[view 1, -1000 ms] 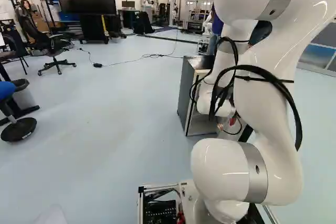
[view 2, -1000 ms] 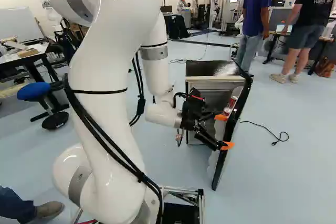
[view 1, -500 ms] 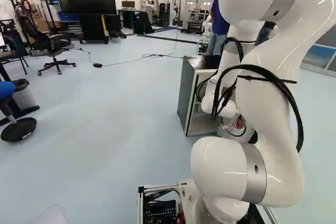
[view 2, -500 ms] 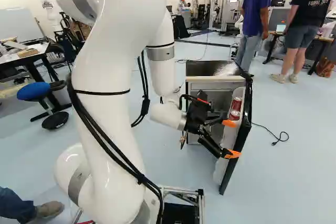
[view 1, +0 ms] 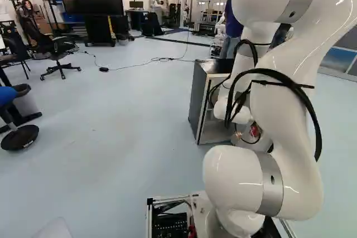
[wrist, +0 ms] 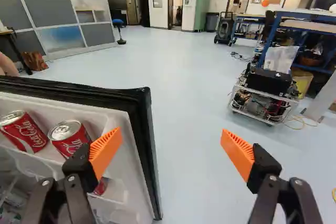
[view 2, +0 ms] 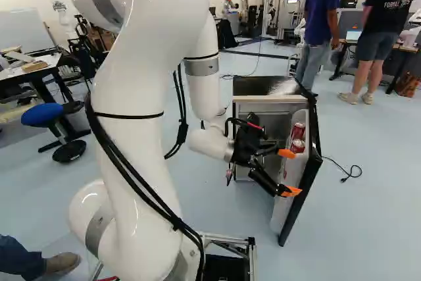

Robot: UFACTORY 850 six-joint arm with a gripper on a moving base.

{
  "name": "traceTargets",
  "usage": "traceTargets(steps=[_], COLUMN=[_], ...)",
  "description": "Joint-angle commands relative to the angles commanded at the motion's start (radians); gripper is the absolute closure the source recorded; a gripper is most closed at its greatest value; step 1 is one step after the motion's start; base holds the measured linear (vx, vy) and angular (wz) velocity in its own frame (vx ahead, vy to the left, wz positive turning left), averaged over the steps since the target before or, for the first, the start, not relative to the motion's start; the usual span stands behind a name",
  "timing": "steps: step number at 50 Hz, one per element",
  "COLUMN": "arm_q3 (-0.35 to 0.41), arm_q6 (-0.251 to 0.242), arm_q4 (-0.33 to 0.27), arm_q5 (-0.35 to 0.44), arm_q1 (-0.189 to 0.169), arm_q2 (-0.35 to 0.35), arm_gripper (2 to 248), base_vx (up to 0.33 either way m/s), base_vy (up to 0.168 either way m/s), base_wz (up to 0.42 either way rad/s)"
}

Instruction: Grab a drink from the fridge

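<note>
Since one second ago, the gripper [view 2: 289, 172] has come somewhat nearer and to the right, and the fridge door [view 2: 306, 179] has swung wider to the right. In the last half second the arm [view 2: 135, 116] has moved only a very little, while the door has opened still a bit more. The base has not moved.

Nearest to the base, the jaws are widely released and they hold nothing. In the wrist view, the free edge of the door stands in the space ahead, between the two fingers, and one finger is over the inner side of the door. I cannot tell if it touches there.

Just beyond, the drinks are in the door shelf: a nearer red soda can [wrist: 70, 136], close beside this finger, and a farther red soda can [wrist: 23, 131], more toward the hinge. Both have travelled with the door, and in the right base view they are now better exposed.

Farther still is the fridge [view 1: 199, 96], with its front open. For the task, I think the opening is almost enough; next, the jaws should turn toward the nearer can, carefully, because a push could close the door again.
</note>
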Motion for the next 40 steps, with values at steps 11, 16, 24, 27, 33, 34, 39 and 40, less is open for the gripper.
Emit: traceTargets(steps=[11,16,24,27,33,34,39,40], arm_q3=[-0.049,-0.071,-0.107,-0.121,-0.148,-0.152,-0.176,-0.18], arm_q6=[0.0,0.0,0.0,0.0,0.0,0.0,0.0,0.0], arm_q4=[0.0,0.0,0.0,0.0,0.0,0.0,0.0,0.0], arm_q5=[0.0,0.0,0.0,0.0,0.0,0.0,0.0,0.0], arm_q1=[-0.039,-0.064,-0.106,-0.122,-0.152,-0.157,-0.182,-0.187], arm_q2=[-0.027,-0.039,-0.058,-0.065,-0.08,-0.083,-0.095,-0.098], arm_gripper=[3,3,3,3,3,3,3,3], base_vx=[0.0,0.0,0.0,0.0,0.0,0.0,0.0,0.0], base_vy=[0.0,0.0,0.0,0.0,0.0,0.0,0.0,0.0], base_wz=[0.0,0.0,0.0,0.0,0.0,0.0,0.0,0.0])
